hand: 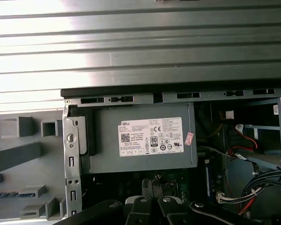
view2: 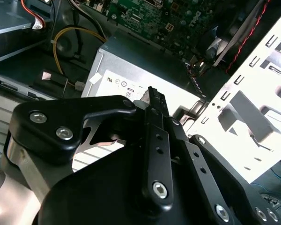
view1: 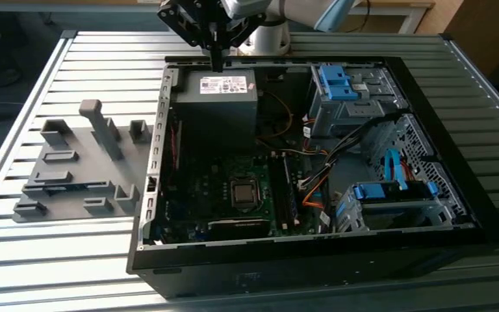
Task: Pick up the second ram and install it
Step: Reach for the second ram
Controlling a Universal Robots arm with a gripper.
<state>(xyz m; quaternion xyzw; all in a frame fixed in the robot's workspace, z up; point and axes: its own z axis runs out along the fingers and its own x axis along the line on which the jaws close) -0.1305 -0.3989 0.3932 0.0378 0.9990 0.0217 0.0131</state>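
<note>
My gripper (view1: 217,63) hangs over the far edge of the open computer case (view1: 154,195), just above the grey power supply (view1: 219,97). Its black fingers stand together with nothing between them in both wrist views (view2: 152,96) (hand: 153,182). The second ram (view1: 63,188) is a thin blue-green strip lying in a slot of the grey holder tray (view1: 76,208) on the exterior view's left, well away from the gripper. The first wrist view also catches the ram (hand: 9,194) at the tray's edge. The green motherboard (view1: 232,195) with its long black slots (view1: 288,195) lies inside the case.
Upright grey posts (view1: 102,130) rise from the holder tray. Drive cages with blue brackets (view1: 336,81) (view1: 388,192) and loose cables (view1: 319,175) fill the case's right side. Everything rests on a slatted metal table (view1: 102,58).
</note>
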